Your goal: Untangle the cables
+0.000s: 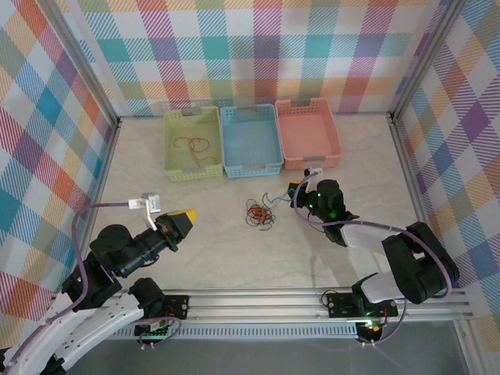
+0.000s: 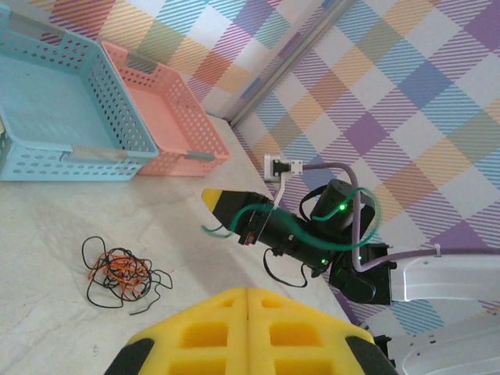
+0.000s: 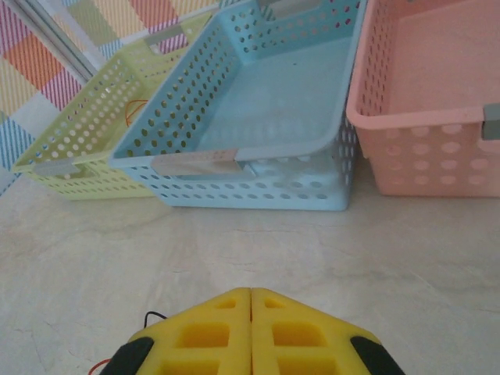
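We see one red-orange cable (image 1: 195,146) in the green basket (image 1: 170,152) left of the blue basket (image 1: 250,168); the tangle (image 1: 260,213) lies before it, unsorted; left gripper (image 1: 190,214) and right gripper (image 1: 295,192) are closed.

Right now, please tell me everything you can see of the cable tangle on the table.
The cable tangle is a small loose knot of hair-thin flexible wires, red-orange ones bunched in the middle and black ones looping out around them. It lies flat on the pale table, in front of the blue basket, touching no basket.
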`<state>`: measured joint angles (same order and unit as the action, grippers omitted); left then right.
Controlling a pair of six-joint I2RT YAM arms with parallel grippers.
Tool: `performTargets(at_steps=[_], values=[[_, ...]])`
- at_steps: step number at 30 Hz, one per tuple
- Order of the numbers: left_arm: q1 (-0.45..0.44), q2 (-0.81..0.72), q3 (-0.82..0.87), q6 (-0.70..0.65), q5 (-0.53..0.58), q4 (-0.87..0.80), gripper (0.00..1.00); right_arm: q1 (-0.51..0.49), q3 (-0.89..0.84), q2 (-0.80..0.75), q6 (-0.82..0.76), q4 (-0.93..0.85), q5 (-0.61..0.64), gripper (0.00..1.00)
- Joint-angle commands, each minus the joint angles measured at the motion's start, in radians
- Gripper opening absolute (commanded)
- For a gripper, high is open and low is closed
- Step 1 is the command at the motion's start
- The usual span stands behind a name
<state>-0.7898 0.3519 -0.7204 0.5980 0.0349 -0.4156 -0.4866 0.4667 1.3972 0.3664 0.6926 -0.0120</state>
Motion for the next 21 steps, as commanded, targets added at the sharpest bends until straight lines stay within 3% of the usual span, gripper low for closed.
performTargets(at_steps=[1, 4, 9, 11, 14, 16, 21], values=[[0.007, 0.033, -0.015, 0.014, 0.046, 0.008, 0.0, -0.002, 0.004, -0.006, 0.001, 0.012, -0.029, 0.01], [0.006, 0.086, -0.027, 0.015, 0.044, -0.007, 0.0, -0.003, 0.006, -0.008, -0.008, 0.016, -0.047, 0.0], [0.007, 0.265, -0.047, 0.004, -0.078, 0.039, 0.04, -0.004, 0.012, -0.001, -0.003, 0.007, -0.051, 0.0], [0.007, 0.342, -0.055, -0.028, -0.154, 0.087, 0.31, -0.003, 0.011, -0.001, -0.003, 0.008, -0.057, 0.0], [0.006, 0.468, -0.131, -0.113, -0.202, 0.047, 0.56, -0.003, 0.015, 0.002, -0.001, 0.003, -0.06, 0.0], [0.004, 0.527, -0.177, -0.179, -0.243, 0.007, 0.65, -0.003, 0.016, 0.002, -0.003, 0.004, -0.062, 0.0], [-0.002, 0.55, -0.239, -0.261, -0.239, -0.069, 0.75, -0.002, 0.018, 0.005, -0.004, 0.0, -0.062, 0.0]])
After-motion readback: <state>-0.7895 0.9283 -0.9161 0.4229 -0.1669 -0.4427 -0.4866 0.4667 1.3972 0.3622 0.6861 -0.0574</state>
